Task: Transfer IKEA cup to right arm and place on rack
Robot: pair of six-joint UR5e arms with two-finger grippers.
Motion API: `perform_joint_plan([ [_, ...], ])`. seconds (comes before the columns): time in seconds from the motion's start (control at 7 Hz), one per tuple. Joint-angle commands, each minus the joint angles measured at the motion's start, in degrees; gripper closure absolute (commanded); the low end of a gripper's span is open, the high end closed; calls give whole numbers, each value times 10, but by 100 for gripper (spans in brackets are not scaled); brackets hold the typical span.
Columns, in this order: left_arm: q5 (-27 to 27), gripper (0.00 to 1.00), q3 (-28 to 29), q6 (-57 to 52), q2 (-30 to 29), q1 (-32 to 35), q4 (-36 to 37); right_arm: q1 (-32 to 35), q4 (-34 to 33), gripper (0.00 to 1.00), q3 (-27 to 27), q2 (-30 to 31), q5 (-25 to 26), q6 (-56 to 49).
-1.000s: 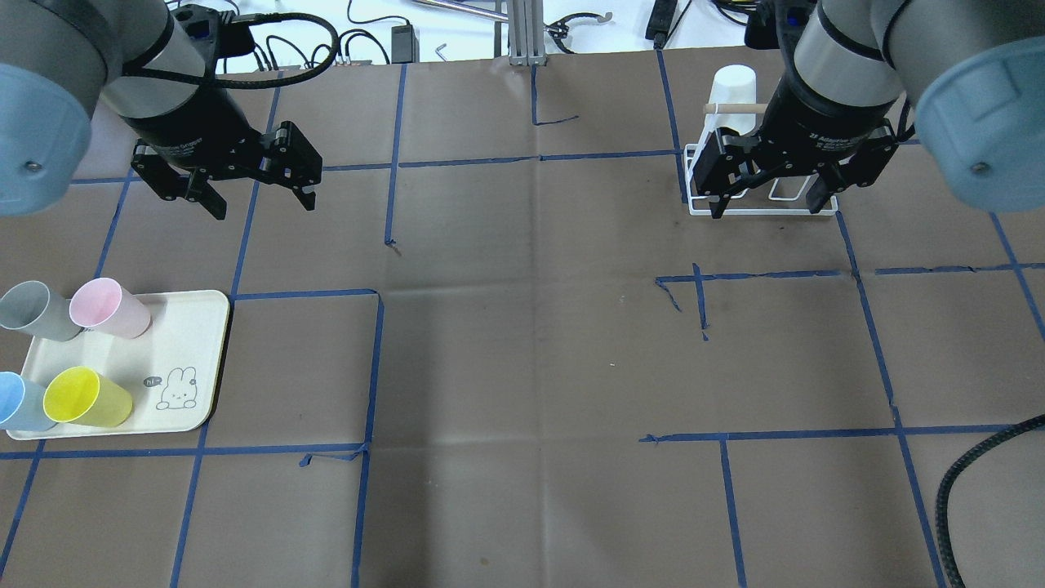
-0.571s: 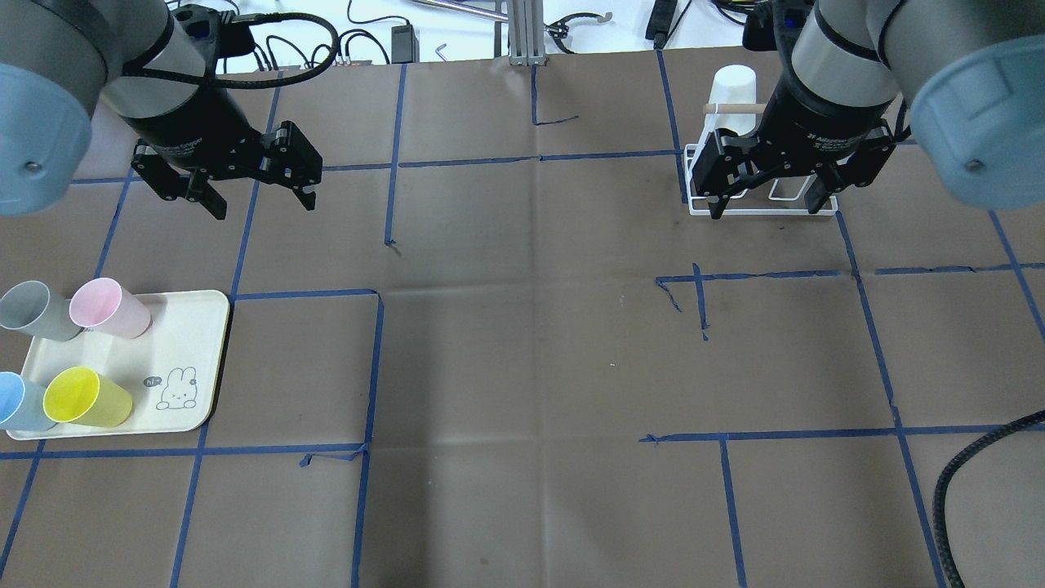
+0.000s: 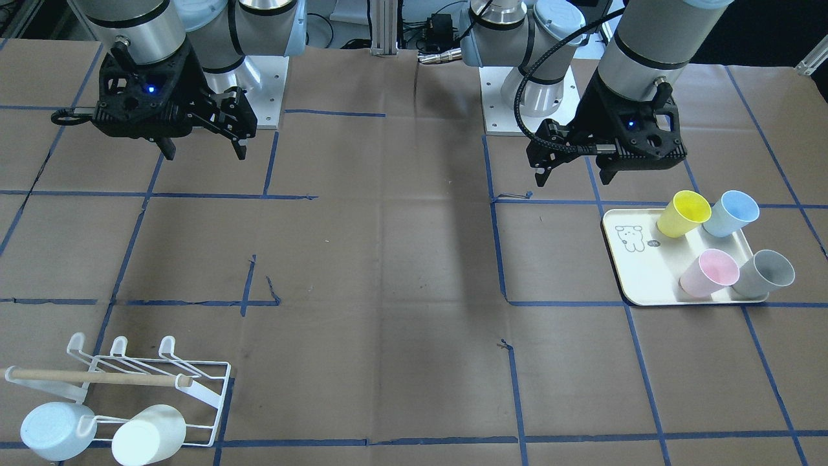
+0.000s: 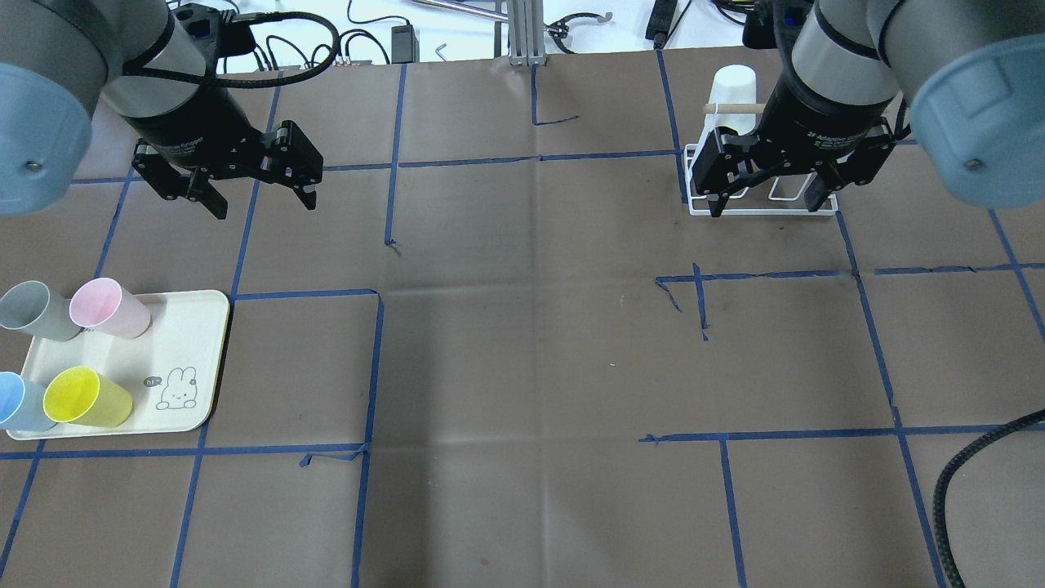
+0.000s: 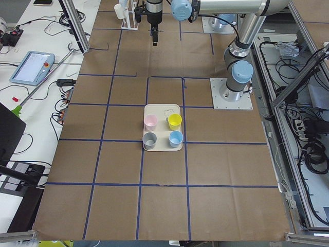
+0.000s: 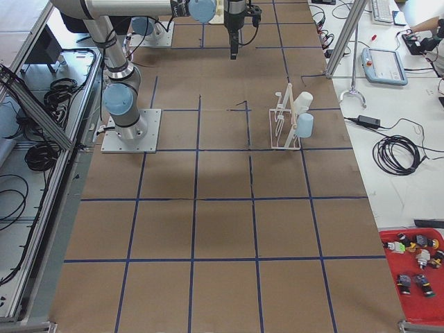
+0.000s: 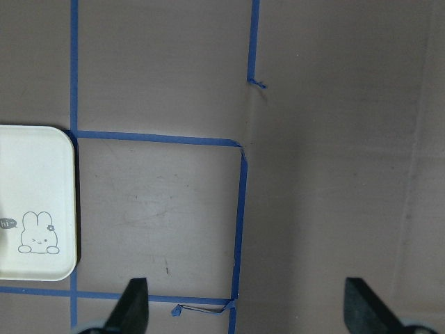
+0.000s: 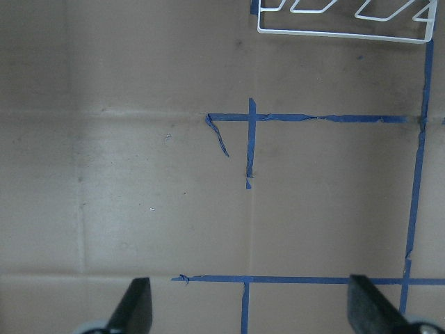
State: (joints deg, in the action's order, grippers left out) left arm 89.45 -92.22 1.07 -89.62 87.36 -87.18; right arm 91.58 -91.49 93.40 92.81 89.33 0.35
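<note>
Four IKEA cups stand on a cream tray (image 4: 192, 343): grey (image 4: 33, 310), pink (image 4: 106, 308), blue (image 4: 16, 402) and yellow (image 4: 86, 398). My left gripper (image 4: 265, 208) is open and empty, hovering beyond the tray; it is at the right in the front view (image 3: 569, 181). My right gripper (image 4: 765, 210) is open and empty, high over the bare table, short of the white wire rack (image 4: 694, 211). The rack (image 3: 194, 366) has a wooden dowel (image 3: 97, 377) and holds a white cup (image 3: 149, 435) and a light-blue cup (image 3: 55, 430).
The table is covered in brown paper with a grid of blue tape. The left wrist view shows the tray's corner (image 7: 35, 202); the right wrist view shows the rack's edge (image 8: 341, 31). Cables lie along the far edge (image 4: 359, 41).
The right arm has not moved. The left arm, the cups and the rack have not moved.
</note>
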Motion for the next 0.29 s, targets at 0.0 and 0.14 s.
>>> perform_joint_plan([
  [0.0, -1, 0, 0, 1, 1, 0, 0, 0, 0, 0, -1, 0, 0, 0],
  [0.14, 0, 0, 0, 0, 1, 0, 1, 0, 0, 0, -1, 0, 0, 0],
])
